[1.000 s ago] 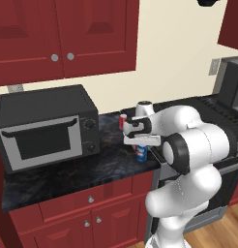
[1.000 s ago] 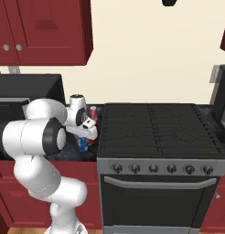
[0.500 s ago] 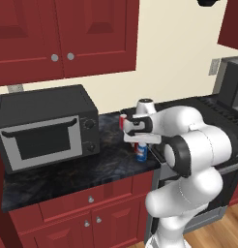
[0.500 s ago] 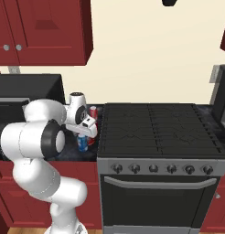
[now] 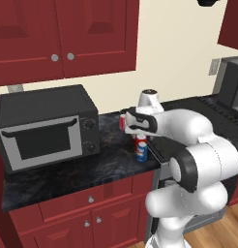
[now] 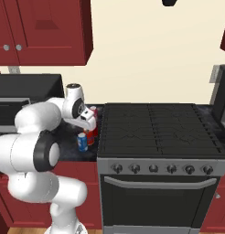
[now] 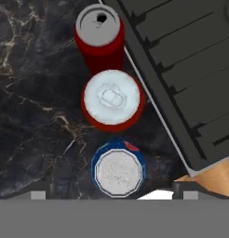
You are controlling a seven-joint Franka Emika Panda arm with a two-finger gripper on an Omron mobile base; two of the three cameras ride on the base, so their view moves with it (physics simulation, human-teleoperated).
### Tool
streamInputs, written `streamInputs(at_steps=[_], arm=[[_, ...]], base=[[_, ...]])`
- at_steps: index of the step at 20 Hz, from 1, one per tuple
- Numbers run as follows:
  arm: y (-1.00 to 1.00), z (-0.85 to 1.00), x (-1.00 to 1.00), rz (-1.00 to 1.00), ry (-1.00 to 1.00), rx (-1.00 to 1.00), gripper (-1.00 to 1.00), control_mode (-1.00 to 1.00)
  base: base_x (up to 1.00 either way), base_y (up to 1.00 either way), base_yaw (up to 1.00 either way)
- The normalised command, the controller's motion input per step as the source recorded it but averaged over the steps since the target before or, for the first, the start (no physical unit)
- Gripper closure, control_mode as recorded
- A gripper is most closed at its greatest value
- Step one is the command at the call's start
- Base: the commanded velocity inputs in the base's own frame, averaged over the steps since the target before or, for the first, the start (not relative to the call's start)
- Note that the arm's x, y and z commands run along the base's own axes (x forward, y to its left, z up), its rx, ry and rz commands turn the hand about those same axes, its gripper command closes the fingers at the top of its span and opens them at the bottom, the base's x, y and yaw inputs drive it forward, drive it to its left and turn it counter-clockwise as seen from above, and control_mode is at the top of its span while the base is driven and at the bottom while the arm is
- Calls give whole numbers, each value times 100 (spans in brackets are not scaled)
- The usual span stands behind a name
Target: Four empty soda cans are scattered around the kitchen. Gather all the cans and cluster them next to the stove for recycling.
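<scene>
Three soda cans stand in a row on the black counter beside the stove's point(image 7: 181, 69) left edge: a red one point(image 7: 98, 35), a second red one point(image 7: 111, 100) and a blue and white one point(image 7: 118, 169). My gripper point(image 7: 111, 195) hangs open straight above them, its jaws spread wide with nothing between them. From the left base view the gripper point(image 5: 135, 128) hovers over the middle red can point(image 5: 139, 141), with the blue can point(image 5: 141, 152) in front and the other red can point(image 5: 123, 121) behind. The right base view has the gripper point(image 6: 90, 123) above the blue can point(image 6: 82, 142), beside the stove point(image 6: 155, 132).
A boxy black microwave point(image 5: 46, 128) sits on the counter left of the cans. Dark red wall cabinets point(image 5: 63, 34) hang above. The counter's front edge lies just in front of the blue can. A dark appliance point(image 6: 222, 91) stands right of the stove.
The jaws have spread wide apart and let go of the middle red can, which now stands on the counter. The arm has moved up.
</scene>
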Motion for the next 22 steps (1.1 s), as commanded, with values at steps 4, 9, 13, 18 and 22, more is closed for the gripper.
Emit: streamInputs(at_steps=[4, 9, 13, 18, 22], arm=[[0, 63, -16, 0, -13, 0, -100, -100], [0, 64, -40, 0, -17, 0, -100, -100], [0, 65, -57, 0, -16, 0, -100, -100], [0, 56, -78, 0, -16, 0, -100, -100], [0, 46, -96, 0, -19, 0, -100, -100]], base=[[0, 0, 0], [0, 0, 0], [0, 0, 0], [0, 0, 0], [0, 0, 0]])
